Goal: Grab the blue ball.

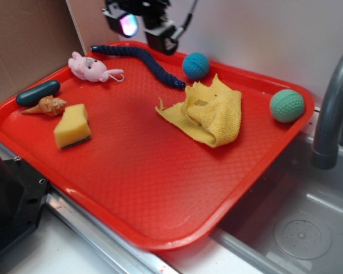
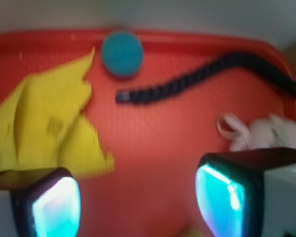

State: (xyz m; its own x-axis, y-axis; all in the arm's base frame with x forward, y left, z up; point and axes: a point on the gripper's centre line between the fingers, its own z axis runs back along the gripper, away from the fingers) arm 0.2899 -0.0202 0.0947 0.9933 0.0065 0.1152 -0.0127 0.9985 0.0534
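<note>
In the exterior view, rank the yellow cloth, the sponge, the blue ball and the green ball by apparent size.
1. yellow cloth
2. sponge
3. green ball and blue ball: the green ball looks slightly larger, but it sits nearer the camera, so I would not rank them.

My gripper (image 1: 143, 25) hangs high over the inside of the red tray (image 1: 160, 188), well above its surface. Jaws spread wide and empty, both glowing pads (image 2: 56, 210) facing each other, nothing touching them.
</note>
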